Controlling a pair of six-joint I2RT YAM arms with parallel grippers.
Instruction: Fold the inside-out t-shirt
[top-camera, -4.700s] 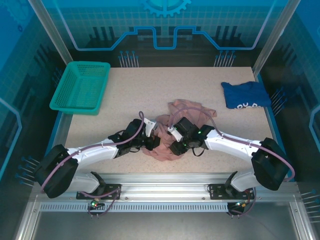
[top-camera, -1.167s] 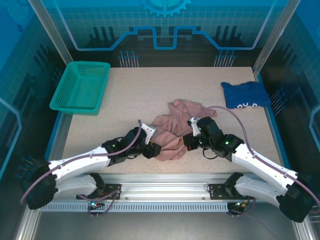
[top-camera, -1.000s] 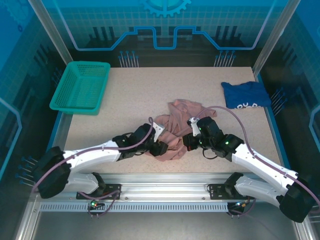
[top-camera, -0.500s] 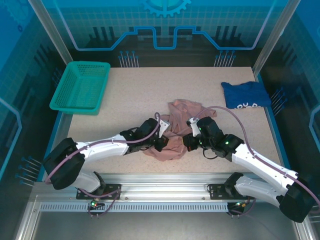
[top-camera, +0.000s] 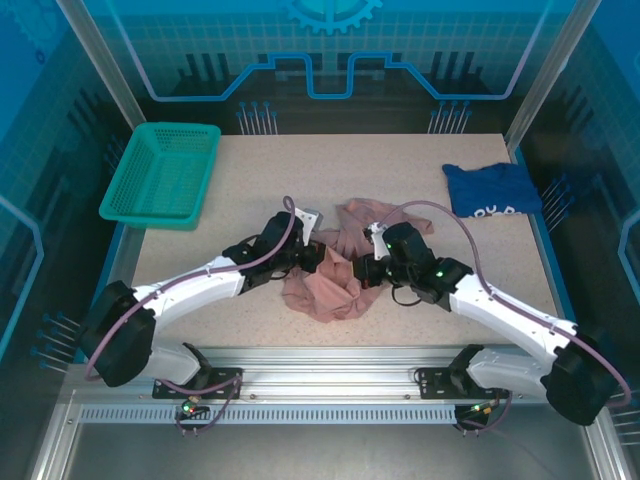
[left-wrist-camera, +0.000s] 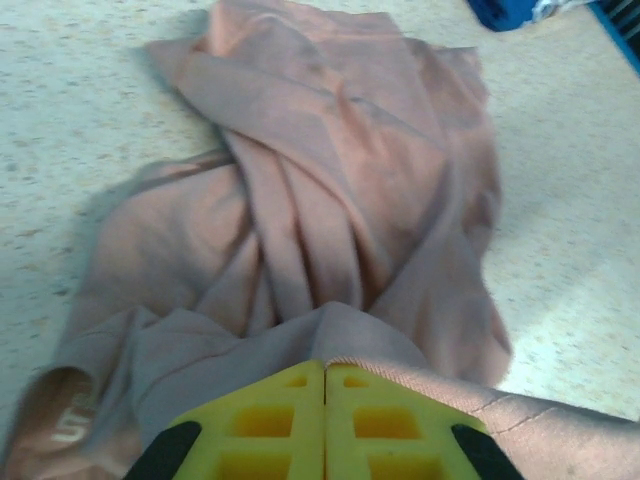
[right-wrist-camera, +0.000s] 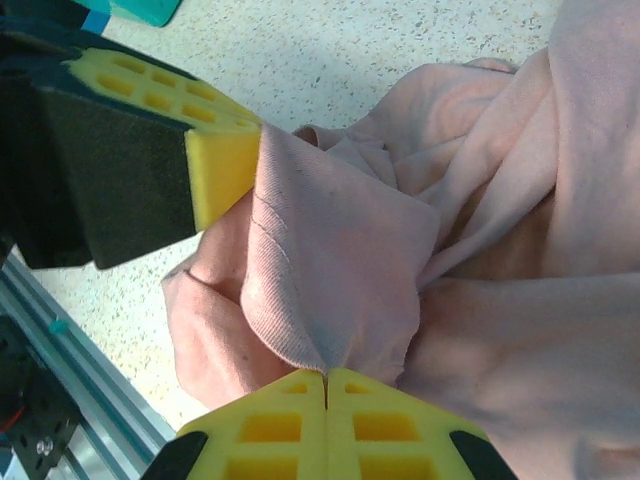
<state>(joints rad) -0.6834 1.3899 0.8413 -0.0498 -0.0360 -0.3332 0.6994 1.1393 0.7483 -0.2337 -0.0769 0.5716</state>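
The dusty pink inside-out t-shirt (top-camera: 335, 290) lies crumpled at the table's near middle, its folds spread ahead of both wrists (left-wrist-camera: 330, 190) (right-wrist-camera: 520, 260). My left gripper (top-camera: 318, 258) is shut on a hemmed edge of the shirt (left-wrist-camera: 325, 362). My right gripper (top-camera: 362, 270) is shut on the same band of cloth from the other side (right-wrist-camera: 327, 372). In the right wrist view the left gripper's yellow fingers (right-wrist-camera: 222, 165) hold the strip's far end. The two grippers sit close together, the cloth lifted between them.
A teal basket (top-camera: 162, 174) stands at the back left. A dark blue shirt (top-camera: 490, 188) lies at the back right, its corner at the top of the left wrist view (left-wrist-camera: 510, 10). The speckled table (top-camera: 270, 180) shows around the cloth; a metal rail (top-camera: 330, 360) runs along the near edge.
The left gripper rose and moved away from the near edge, then shut on the shirt's edge. The right gripper, shut on the cloth, rose too, bunching the shirt between them.
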